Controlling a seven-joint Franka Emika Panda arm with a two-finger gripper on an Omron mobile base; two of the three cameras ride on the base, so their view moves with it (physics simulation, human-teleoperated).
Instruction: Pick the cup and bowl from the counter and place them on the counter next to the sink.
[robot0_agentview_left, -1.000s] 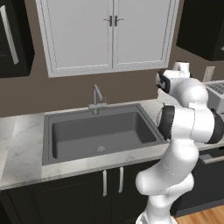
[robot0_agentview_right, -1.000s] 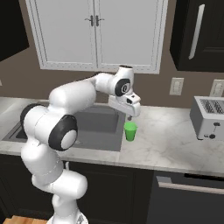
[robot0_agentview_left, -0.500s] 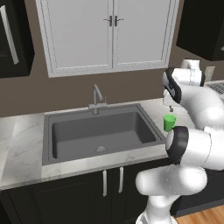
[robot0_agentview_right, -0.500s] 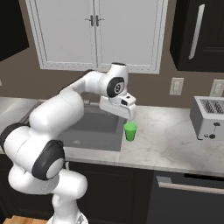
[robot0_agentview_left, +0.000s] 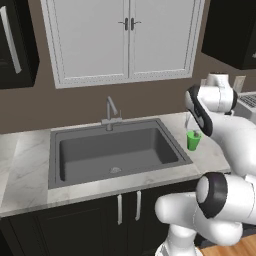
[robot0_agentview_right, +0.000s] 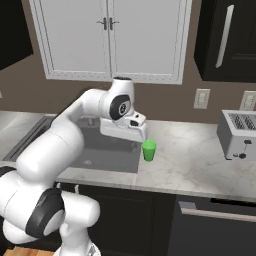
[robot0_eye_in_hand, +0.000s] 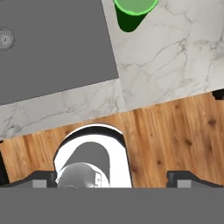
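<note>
Hand (robot0_agentview_right: 137, 131) open beside cup (robot0_agentview_right: 148, 150); toaster (robot0_agentview_right: 237, 134) at right.

Cups: we count one green cup (robot0_agentview_left: 193, 140), standing on the counter (robot0_agentview_left: 30, 165) just right of the sink.
Sinks: we see one dark grey sink (robot0_agentview_left: 112, 152), with one round drain (robot0_agentview_left: 115, 170) in its floor.
Faucets: we count one chrome faucet (robot0_agentview_left: 110, 112), at the far rim of the basin.
Toasters: we find one toaster (robot0_agentview_right: 238, 134), on the counter far to the right.
Wall outlets: we count two outlets (robot0_agentview_right: 201, 98) on the brown wall, left of and above the toaster.
White cabinet doors: we see two upper doors (robot0_agentview_left: 87, 37), side by side above the sink.
</note>
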